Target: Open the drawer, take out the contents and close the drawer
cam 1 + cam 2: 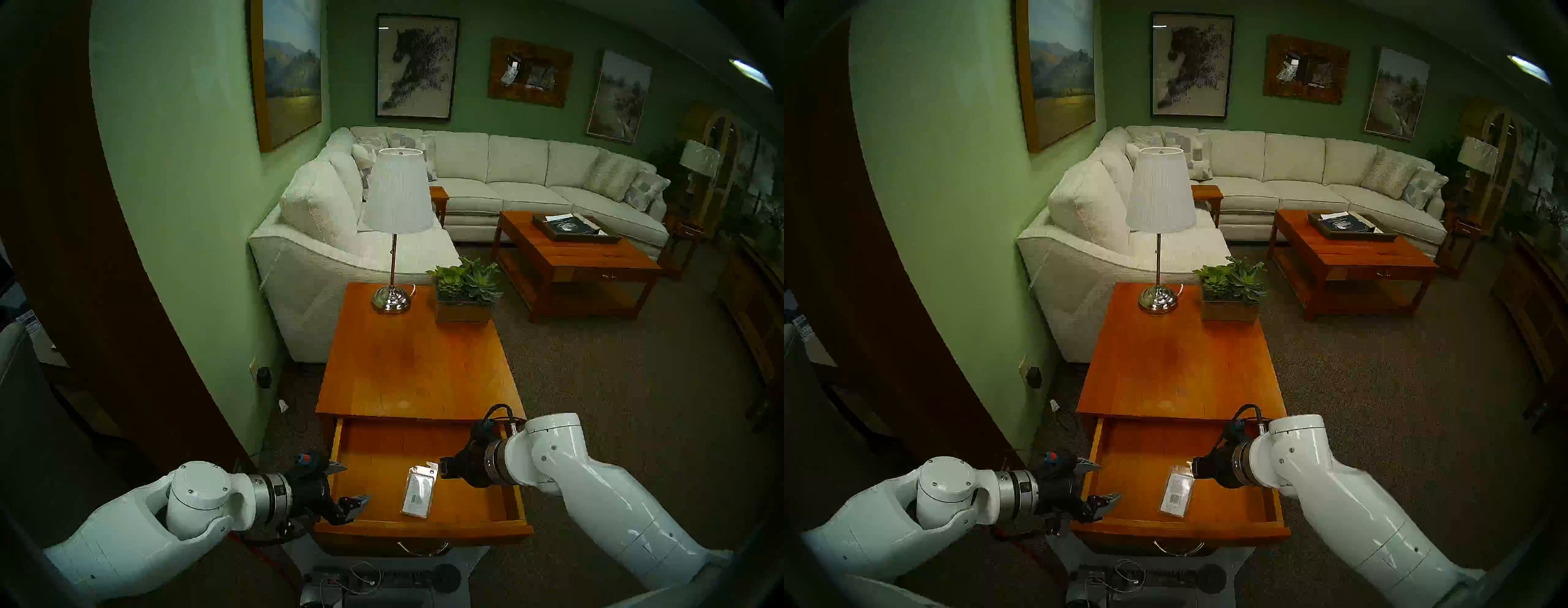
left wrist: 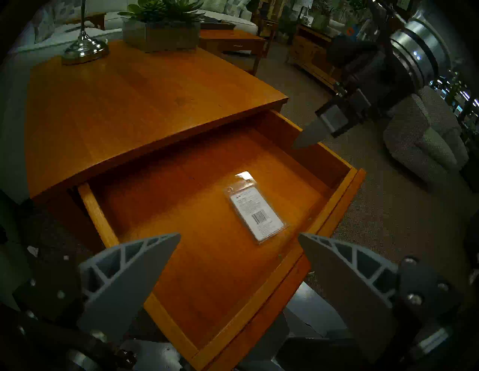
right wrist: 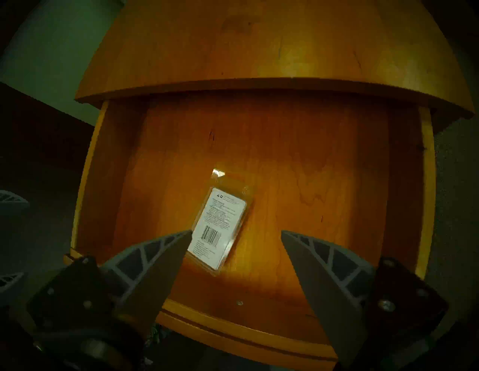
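Observation:
The wide orange-brown drawer (image 1: 373,463) of the lamp table is pulled out towards me, and its brass bail handle (image 1: 424,550) hangs below the front. One flat clear packet (image 1: 419,492) with a white barcode label lies on the drawer floor, slightly left of centre. It also shows in the left wrist view (image 2: 256,215) and the right wrist view (image 3: 217,228). My left gripper (image 1: 356,482) is open and empty at the drawer's front left corner. My right gripper (image 1: 443,467) is open and empty, hovering over the drawer just right of the packet's far end. In the right wrist view (image 3: 236,232) one finger overlaps the packet's edge.
On the far end of the table top (image 1: 415,361) stand a lamp (image 1: 391,297) and a boxed succulent plant (image 1: 464,293). A white sofa (image 1: 322,271) is behind the table, a green wall (image 1: 182,212) is on its left, and a slatted coffee table (image 1: 572,263) stands at the far right on carpet.

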